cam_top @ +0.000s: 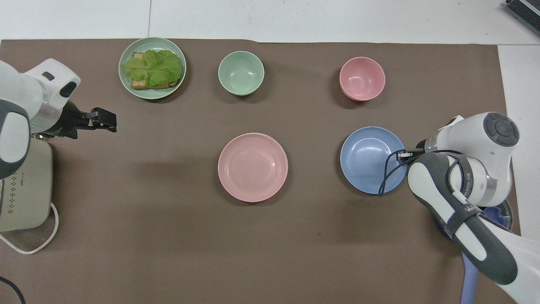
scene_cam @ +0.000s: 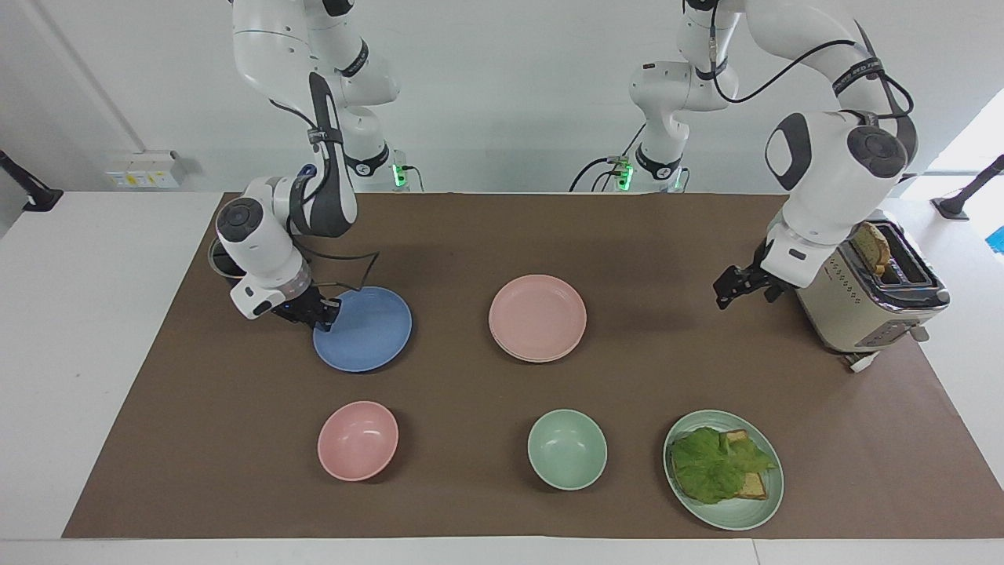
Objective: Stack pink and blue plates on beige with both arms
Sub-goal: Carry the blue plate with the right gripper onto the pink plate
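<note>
The blue plate (scene_cam: 369, 333) (cam_top: 369, 160) lies on the brown mat toward the right arm's end. My right gripper (scene_cam: 318, 310) (cam_top: 404, 153) is low at the plate's rim on the side toward the right arm's end, shut on that rim. Mid-table, the pink plate (scene_cam: 537, 314) (cam_top: 252, 166) rests on the beige plate, of which only a thin pale edge (scene_cam: 540, 360) shows beneath it. My left gripper (scene_cam: 737, 286) (cam_top: 103, 120) hangs open and holds nothing, in the air over the mat beside the toaster.
A cream toaster (scene_cam: 863, 290) (cam_top: 21, 190) with bread stands at the left arm's end. Farthest from the robots sit a pink bowl (scene_cam: 358, 439), a green bowl (scene_cam: 566, 449) and a green plate (scene_cam: 737, 518) with lettuce and toast. A dark pan (scene_cam: 220, 263) stands by the right arm.
</note>
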Action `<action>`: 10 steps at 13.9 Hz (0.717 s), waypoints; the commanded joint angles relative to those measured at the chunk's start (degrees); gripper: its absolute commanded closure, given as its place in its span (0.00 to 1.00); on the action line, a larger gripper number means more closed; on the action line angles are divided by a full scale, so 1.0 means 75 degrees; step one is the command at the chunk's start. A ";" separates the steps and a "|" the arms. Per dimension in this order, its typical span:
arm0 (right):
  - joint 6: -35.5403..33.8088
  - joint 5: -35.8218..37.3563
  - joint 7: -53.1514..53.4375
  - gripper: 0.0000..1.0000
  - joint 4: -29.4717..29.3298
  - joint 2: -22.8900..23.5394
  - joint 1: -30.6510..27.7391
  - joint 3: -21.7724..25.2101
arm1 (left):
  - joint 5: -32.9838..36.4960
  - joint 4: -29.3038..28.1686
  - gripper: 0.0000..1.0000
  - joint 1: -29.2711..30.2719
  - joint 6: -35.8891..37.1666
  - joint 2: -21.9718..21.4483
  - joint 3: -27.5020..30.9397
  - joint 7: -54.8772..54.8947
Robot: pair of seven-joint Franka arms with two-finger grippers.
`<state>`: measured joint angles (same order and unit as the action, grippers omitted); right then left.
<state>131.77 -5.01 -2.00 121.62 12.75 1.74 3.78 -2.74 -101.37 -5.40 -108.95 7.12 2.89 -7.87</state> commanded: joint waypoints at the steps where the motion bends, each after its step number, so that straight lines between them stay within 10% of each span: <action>1: -0.0130 -0.0164 -0.0179 1.00 -0.0488 0.0163 -0.0103 -0.0047 | 0.0224 0.0075 0.00 0.0157 0.0288 -0.0280 -0.0069 0.0112; 10: -0.1912 -0.0164 -0.0145 1.00 -0.1204 -0.1090 0.0201 -0.0444 | 0.0506 0.1001 0.00 0.0157 0.1799 -0.0865 0.0166 0.0639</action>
<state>118.94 -5.43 -2.01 112.92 6.28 3.39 2.21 -0.02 -95.22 -4.52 -98.70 2.17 4.18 -3.85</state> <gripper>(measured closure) 0.952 0.000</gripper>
